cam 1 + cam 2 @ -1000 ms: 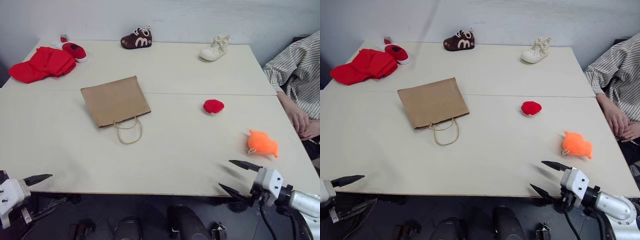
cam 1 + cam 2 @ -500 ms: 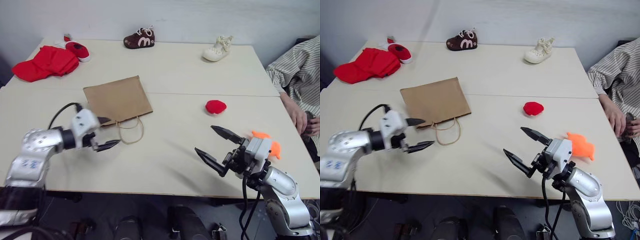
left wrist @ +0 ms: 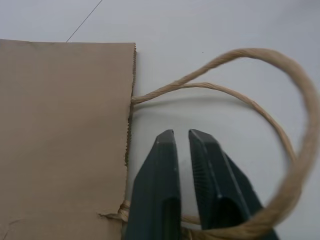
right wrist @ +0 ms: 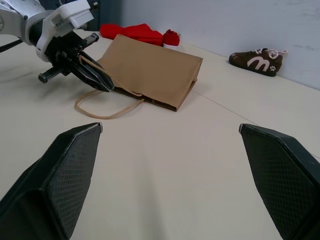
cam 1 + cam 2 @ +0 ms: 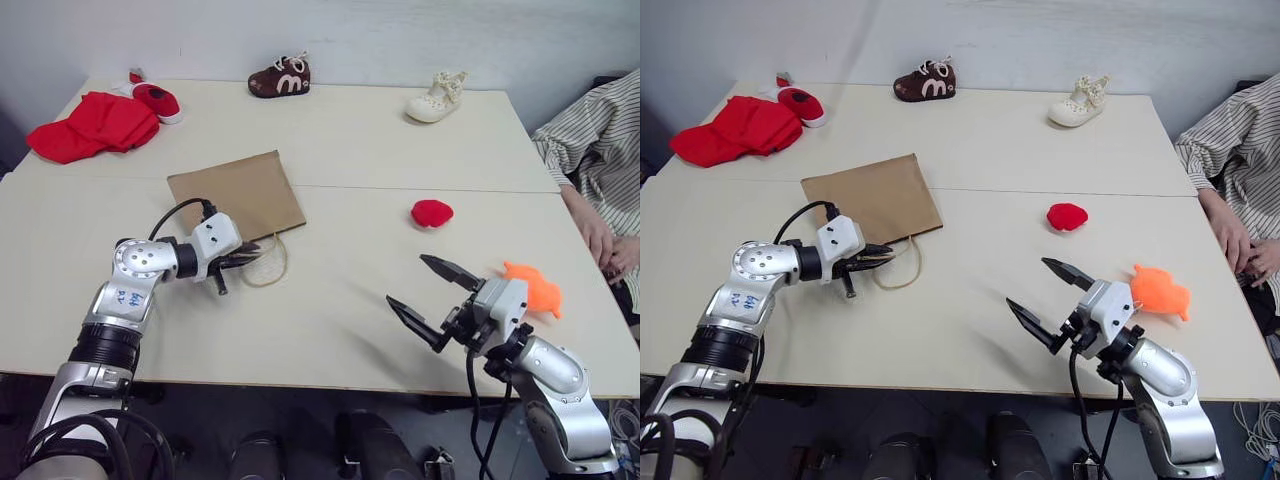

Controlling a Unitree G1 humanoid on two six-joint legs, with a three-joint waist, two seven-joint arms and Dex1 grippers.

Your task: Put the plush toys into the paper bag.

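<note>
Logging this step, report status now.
Left gripper shut at paper bag handle loops. Right gripper open, empty. Orange plush, red plush on table, unbagged. Path clear.

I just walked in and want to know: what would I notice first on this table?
Probably the bright orange plush toy near the table's right edge, beside the robot's right gripper, which is open. Next, the flat brown paper bag in the middle, with the left gripper shut at its cord handles.

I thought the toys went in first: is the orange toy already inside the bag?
No, the orange toy lies on the table, far from the flat paper bag.
</note>
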